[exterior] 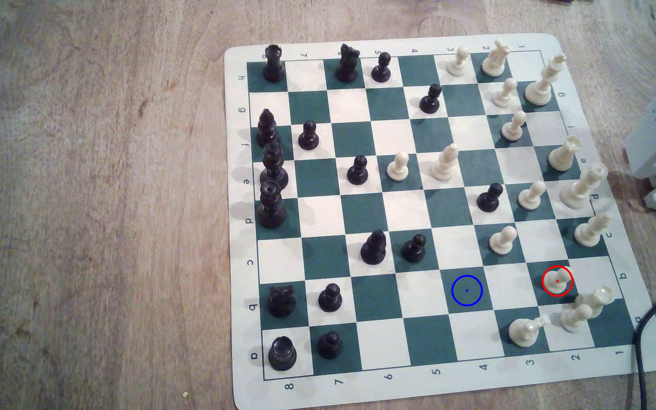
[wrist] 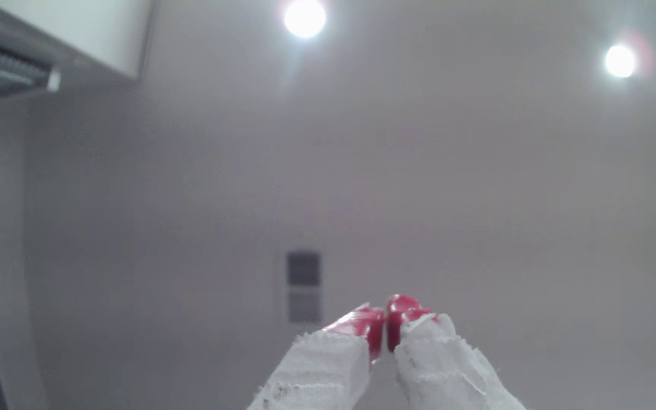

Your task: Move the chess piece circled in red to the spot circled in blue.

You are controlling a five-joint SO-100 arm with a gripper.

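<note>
Nearest us, our hand [wrist: 384, 331] points at the ceiling, red tips pressed together, empty. The ringed pawn [exterior: 558, 282] stands at three o'clock of the blue-ringed square [exterior: 467, 290].

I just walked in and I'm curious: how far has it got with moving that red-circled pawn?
Nothing is done yet: the cream pawn stands in its red ring, and the blue-ringed square is bare. Nothing is in hand: the hand points at a ceiling with its red tips together, holding nothing. All is left: reach down, grip the pawn, carry it to the blue ring.
</note>
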